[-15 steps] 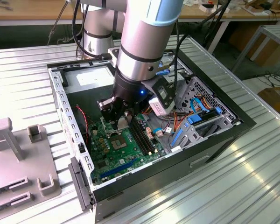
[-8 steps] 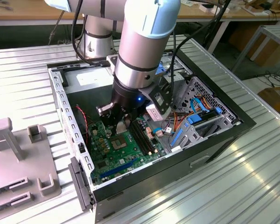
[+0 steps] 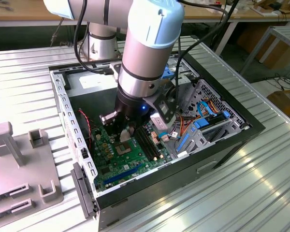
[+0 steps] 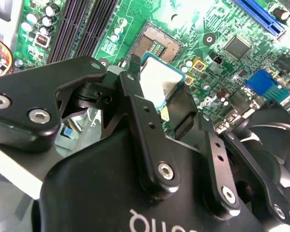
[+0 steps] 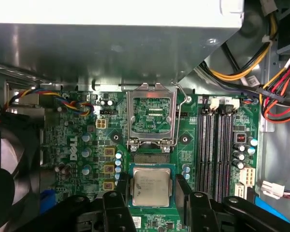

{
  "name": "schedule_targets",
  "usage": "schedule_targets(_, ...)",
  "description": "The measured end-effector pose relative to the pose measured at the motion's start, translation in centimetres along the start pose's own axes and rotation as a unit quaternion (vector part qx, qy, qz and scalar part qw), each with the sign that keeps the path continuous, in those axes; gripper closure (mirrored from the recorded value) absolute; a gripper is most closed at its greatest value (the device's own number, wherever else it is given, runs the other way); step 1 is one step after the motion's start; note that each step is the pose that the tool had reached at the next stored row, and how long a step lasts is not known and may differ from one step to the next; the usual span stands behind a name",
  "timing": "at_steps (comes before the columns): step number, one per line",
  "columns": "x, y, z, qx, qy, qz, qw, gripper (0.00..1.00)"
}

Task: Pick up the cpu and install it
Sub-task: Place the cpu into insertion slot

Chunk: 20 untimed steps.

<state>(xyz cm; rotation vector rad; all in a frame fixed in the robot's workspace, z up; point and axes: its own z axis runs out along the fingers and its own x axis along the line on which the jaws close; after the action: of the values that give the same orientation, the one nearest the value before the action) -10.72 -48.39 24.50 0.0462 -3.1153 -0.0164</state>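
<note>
The cpu [image 5: 151, 187], a small square chip with a dull silver top, sits between my two black fingers [image 5: 122, 192]. My gripper [image 5: 152, 188] is shut on the cpu's opposite edges. In the second wrist view the cpu [image 4: 159, 79] hangs a little above the green motherboard [image 4: 222, 24], just beside the bare socket [image 4: 157, 46]. The socket's hinged metal frame [image 5: 151, 116] stands flipped open. In the exterior view my gripper [image 3: 127, 134] reaches down inside the open computer case, low over the motherboard [image 3: 111, 157].
Long black memory slots [image 5: 217, 145] run beside the socket. Bundles of coloured cables [image 5: 275, 92] and blue drive brackets [image 3: 208, 123] fill one side of the case [image 3: 183, 169]. A black fan [image 5: 5, 159] sits by the board. A grey fixture [image 3: 19, 164] stands on the ribbed table at the exterior view's left.
</note>
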Motion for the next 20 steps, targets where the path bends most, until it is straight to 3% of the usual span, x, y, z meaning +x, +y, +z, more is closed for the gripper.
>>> schedule_targets(12, -0.06, -0.31, 2.48, -0.0001, 0.0, 0.003, 1.0, 0.53)
schedule_targets(20, -0.04, -0.79, 2.88, -0.0001, 0.0, 0.006, 0.99998, 0.53)
